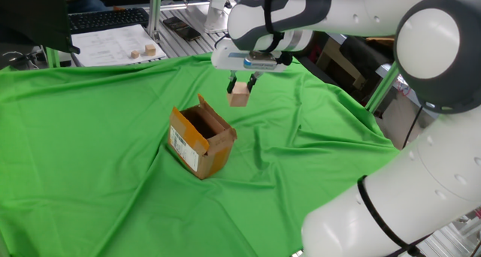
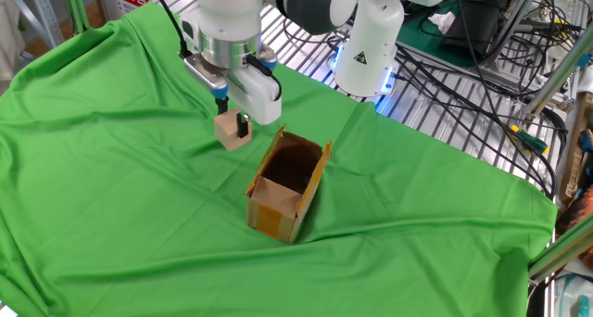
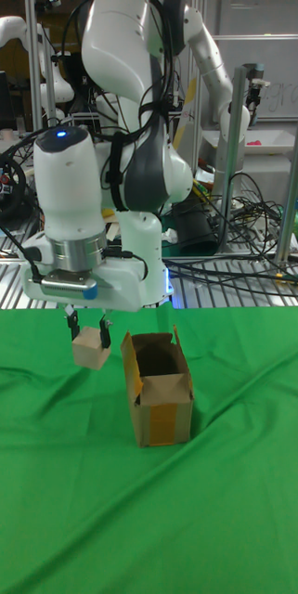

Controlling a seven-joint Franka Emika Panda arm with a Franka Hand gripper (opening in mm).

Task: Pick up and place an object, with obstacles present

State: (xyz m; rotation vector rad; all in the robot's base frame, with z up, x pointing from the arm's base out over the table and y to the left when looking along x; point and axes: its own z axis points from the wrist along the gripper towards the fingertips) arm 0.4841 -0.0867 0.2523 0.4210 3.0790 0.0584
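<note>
Tall fixed view: cube pinched in the claw, hanging above the green cloth on the desk, just left of the open box. Carry step, by the look of it. Next: keep height, pass clear of the raised flaps, then lower and release.
</note>
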